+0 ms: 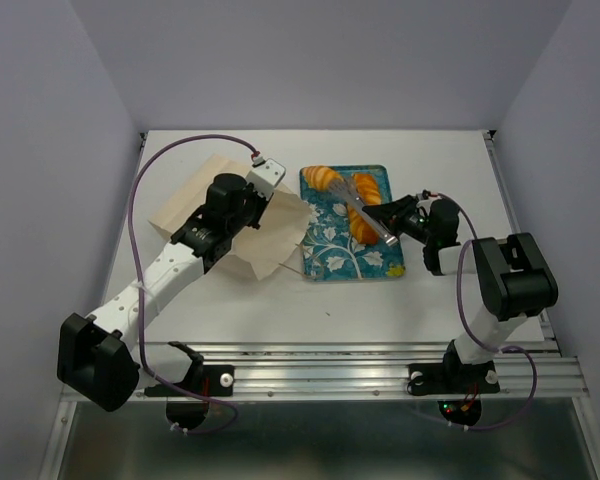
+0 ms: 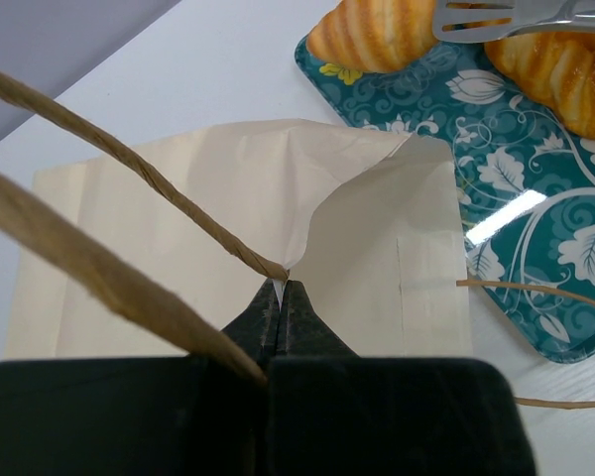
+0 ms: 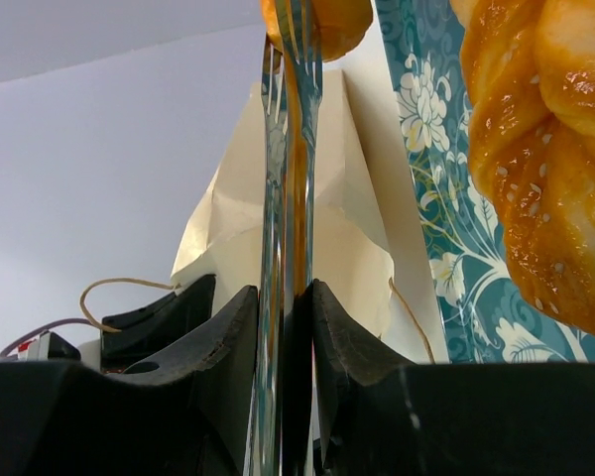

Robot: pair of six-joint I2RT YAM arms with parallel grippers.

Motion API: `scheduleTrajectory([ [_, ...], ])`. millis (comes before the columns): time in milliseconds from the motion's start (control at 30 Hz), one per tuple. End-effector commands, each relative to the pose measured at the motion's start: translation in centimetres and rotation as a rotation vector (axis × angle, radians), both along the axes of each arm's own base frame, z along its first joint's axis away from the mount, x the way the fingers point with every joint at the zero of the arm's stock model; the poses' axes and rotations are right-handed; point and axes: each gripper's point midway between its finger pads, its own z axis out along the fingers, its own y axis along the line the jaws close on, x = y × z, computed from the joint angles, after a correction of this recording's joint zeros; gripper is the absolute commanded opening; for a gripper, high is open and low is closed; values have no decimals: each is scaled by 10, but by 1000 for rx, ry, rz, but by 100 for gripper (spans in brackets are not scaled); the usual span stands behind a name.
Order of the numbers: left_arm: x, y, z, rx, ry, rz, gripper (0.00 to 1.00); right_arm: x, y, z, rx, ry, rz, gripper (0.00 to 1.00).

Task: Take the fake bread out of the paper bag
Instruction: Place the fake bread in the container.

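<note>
Two sets of fingers, both clenched: left fingers (image 2: 302, 319) pinch the paper bag (image 2: 218, 208) rim at its string handle; right fingers (image 3: 342, 347) clamp metal tongs (image 3: 288, 178). Tongs run far-left across the teal tray (image 1: 325, 262), tips among the fake bread (image 1: 323, 178), which lies on the tray, right of the bag. Right arm nearer. Bag contents: cannot tell.

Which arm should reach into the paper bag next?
Probably right: the right claw holds metal tongs over the tray, ready to swing across; the left claw is shut on the paper bag.
</note>
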Motion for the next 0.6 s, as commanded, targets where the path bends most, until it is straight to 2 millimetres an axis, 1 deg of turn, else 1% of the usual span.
scheduleTrajectory([
  [0, 0, 3, 22, -35, -66, 11, 0, 7, 5, 16, 24, -69, -5, 1],
  [100, 0, 4, 21, -37, -64, 14, 0, 9, 8, 8, 23, -45, 15, 1],
  [133, 0, 4, 22, -37, -65, 15, 0, 8, 12, 6, 21, -40, 29, 1],
  [233, 1, 4, 20, -38, -59, 21, 0, 11, 13, -5, 12, -8, 29, 1],
  [333, 1, 5, 21, -40, -58, 28, 0, 14, 12, -11, -2, 13, 17, 1],
  [400, 0, 5, 21, -40, -58, 27, 0, 15, 11, -16, -22, 34, 14, 7],
  [567, 1, 5, 21, -43, -58, 29, 0, 17, 9, -19, -50, 53, -2, 27],
])
